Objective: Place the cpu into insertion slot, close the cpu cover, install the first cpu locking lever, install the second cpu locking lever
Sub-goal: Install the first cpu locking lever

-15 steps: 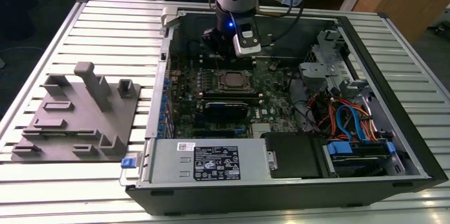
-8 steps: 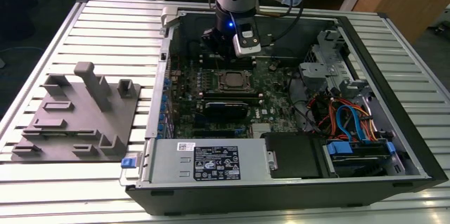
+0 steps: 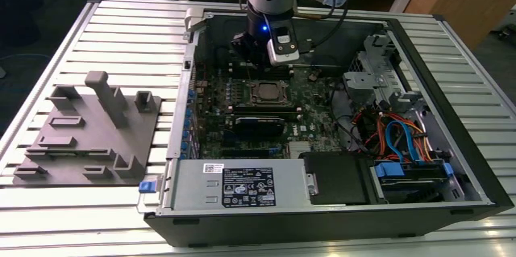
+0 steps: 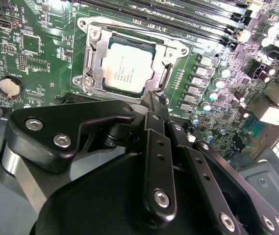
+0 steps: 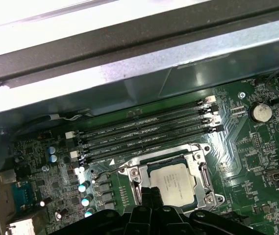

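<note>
The cpu (image 4: 129, 68) lies flat in the insertion slot (image 4: 164, 78) on the green board, its silvery top facing up. The cpu cover (image 4: 92, 63) is down around it as a metal frame, with the chip showing through its window. In the first wrist view the cpu (image 5: 172, 182) and the cover (image 5: 204, 171) appear again, and a thin wire lever (image 5: 105, 169) runs out from the socket's corner. My gripper (image 4: 151, 98) hovers at the socket's edge, its black fingers shut together on nothing. In the exterior view the gripper (image 3: 256, 63) hangs just behind the socket (image 3: 269, 92).
Long black memory slots (image 5: 144, 132) run beside the socket, close to the case wall (image 5: 129, 78). A power supply (image 3: 234, 187), a drive cage and coloured cables (image 3: 403, 142) take up the case's near and right parts. A grey fixture block (image 3: 89, 136) sits on the table at the exterior view's left.
</note>
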### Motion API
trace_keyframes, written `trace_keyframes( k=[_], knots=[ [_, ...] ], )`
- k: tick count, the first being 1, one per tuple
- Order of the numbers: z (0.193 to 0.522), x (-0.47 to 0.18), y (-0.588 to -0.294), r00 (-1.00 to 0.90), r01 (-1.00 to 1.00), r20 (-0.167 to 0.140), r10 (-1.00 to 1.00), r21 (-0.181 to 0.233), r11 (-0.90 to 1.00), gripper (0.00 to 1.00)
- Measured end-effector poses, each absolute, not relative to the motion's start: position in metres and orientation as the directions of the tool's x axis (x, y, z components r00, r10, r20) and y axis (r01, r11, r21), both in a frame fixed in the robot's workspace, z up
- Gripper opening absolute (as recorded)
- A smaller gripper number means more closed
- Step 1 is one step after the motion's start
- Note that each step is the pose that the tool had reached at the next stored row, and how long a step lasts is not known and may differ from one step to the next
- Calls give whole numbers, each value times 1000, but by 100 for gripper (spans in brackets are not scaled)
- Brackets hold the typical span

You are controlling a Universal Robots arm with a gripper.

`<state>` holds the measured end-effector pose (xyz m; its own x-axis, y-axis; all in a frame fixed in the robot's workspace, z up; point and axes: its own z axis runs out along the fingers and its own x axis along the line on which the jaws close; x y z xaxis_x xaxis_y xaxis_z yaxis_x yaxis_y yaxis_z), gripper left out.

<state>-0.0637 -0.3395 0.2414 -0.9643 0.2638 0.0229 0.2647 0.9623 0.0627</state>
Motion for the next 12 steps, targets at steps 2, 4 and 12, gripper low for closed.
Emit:
trace_keyframes(
  k=[2,4,12],
  knots=[
    [241,-65,-340,-967,255,23,254,63,965,10],
    [241,-65,-340,-974,225,23,224,63,972,10],
    [240,-66,-340,-993,120,23,119,63,991,10]
  ],
)
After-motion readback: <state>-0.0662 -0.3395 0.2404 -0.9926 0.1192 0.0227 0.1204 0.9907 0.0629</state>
